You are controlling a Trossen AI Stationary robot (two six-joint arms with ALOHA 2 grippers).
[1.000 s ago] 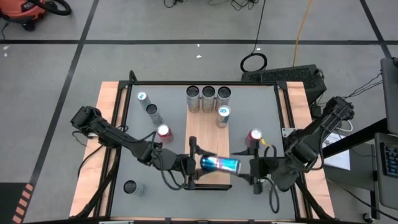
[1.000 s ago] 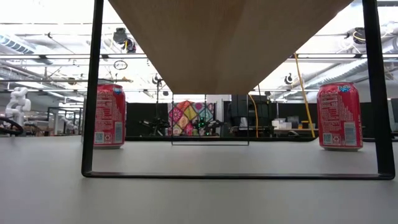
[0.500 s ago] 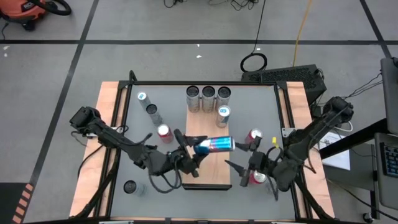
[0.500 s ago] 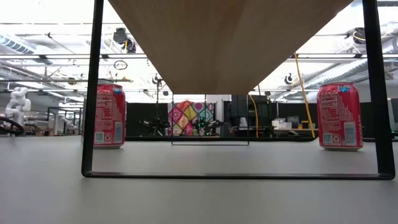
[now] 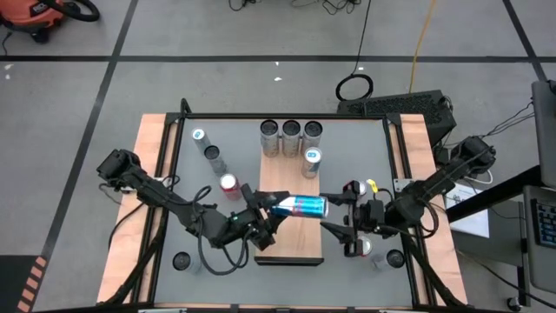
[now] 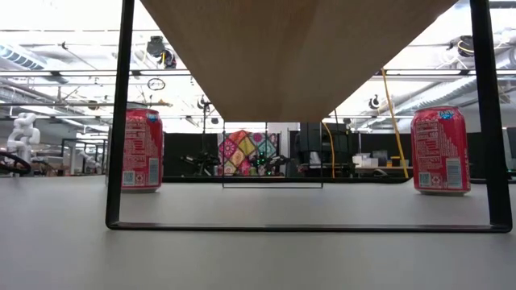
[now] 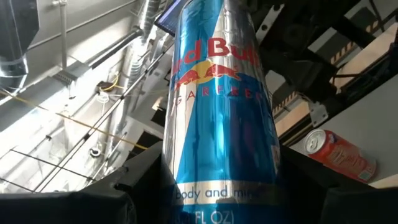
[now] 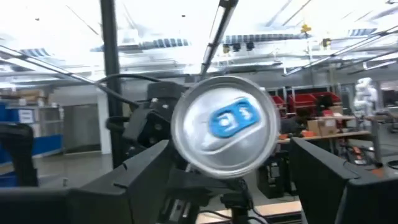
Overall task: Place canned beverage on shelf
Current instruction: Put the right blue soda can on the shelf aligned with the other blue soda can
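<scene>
I hold blue can (image 5: pixel 301 205) sideways in left hand (image 5: pixel 268 211), pinched at base, over shelf (image 5: pixel 291 243); still needs uprighting, I judge. Right hand (image 5: pixel 347 228) spread, empty, beside shelf. 4 cans (image 5: pixel 290 132) already at shelf's far end.

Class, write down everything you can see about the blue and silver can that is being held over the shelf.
The blue and silver can is a tall, slim metal drink can with a shiny blue-and-silver body, red lettering and a red-and-yellow logo. Its silver top carries a blue tab. It lies on its side above the wooden shelf, lifted off the board. The left gripper is clamped around its lower end. The right gripper stands open just beyond the can's top end, facing it without touching.
</scene>
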